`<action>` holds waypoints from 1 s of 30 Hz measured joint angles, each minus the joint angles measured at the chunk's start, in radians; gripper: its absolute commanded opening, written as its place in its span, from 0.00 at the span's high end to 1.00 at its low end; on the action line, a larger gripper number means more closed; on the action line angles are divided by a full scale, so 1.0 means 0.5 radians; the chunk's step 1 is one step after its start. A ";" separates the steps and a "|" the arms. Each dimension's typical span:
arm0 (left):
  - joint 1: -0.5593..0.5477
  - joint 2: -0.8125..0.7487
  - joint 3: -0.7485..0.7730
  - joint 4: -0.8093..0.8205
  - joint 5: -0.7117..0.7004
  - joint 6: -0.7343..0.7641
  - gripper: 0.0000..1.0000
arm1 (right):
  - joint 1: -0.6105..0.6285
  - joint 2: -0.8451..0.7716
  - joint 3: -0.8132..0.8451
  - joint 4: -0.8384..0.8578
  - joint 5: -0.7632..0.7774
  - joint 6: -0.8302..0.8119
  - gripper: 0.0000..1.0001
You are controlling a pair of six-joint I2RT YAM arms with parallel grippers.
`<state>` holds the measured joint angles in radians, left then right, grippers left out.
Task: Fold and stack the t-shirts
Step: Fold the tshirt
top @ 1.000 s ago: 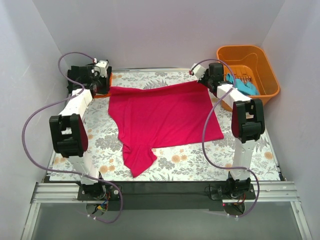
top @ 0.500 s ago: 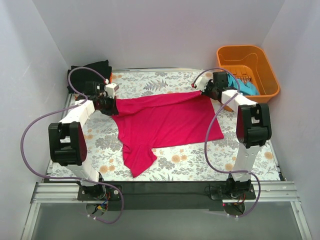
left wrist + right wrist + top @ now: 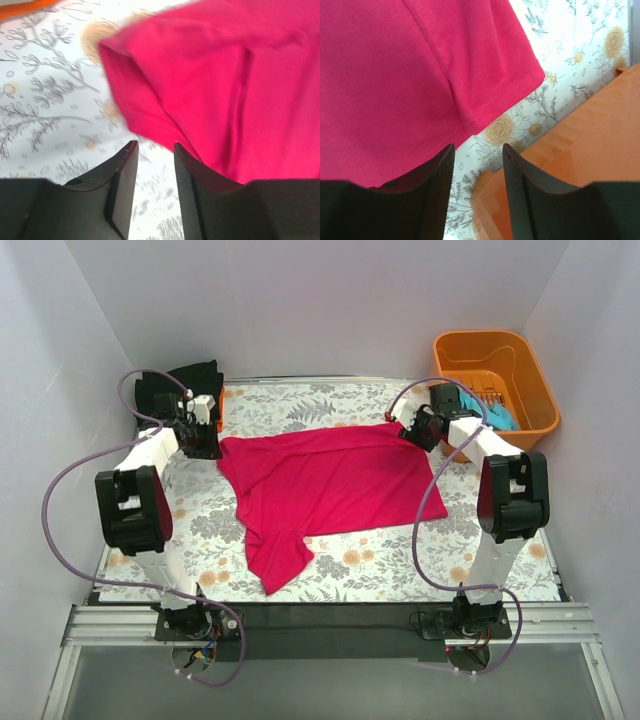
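Observation:
The magenta-pink t-shirt (image 3: 325, 485) lies spread on the flowered table (image 3: 390, 565), its far edge folded toward me and one sleeve hanging toward the near edge. My left gripper (image 3: 207, 440) is open and empty just left of the shirt's far-left corner (image 3: 130, 75). My right gripper (image 3: 412, 428) is open and empty at the shirt's far-right corner (image 3: 495, 95). A teal-blue t-shirt (image 3: 492, 410) lies in the orange basket (image 3: 525, 365). A folded black shirt (image 3: 190, 380) sits at the far left, with an orange one (image 3: 218, 400) peeking out beside it.
The orange plastic basket stands at the far right, its rim close under my right gripper (image 3: 580, 165). White walls close in the table on three sides. Purple cables loop off both arms.
Both grippers brought the shirt's far edge toward me, laid it down and opened. The shirt's far corners now lie loose on the table.

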<state>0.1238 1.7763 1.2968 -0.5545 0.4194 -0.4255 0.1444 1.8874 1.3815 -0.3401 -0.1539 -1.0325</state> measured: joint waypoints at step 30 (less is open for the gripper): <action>0.120 0.668 0.475 0.050 -0.473 -0.137 0.98 | 0.083 0.300 0.154 -0.337 0.134 0.283 0.57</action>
<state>0.1837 2.1105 1.5341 -0.5293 0.1829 -0.4938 0.1860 2.0373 1.4586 -0.5087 -0.0872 -0.8909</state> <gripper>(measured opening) 0.031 0.413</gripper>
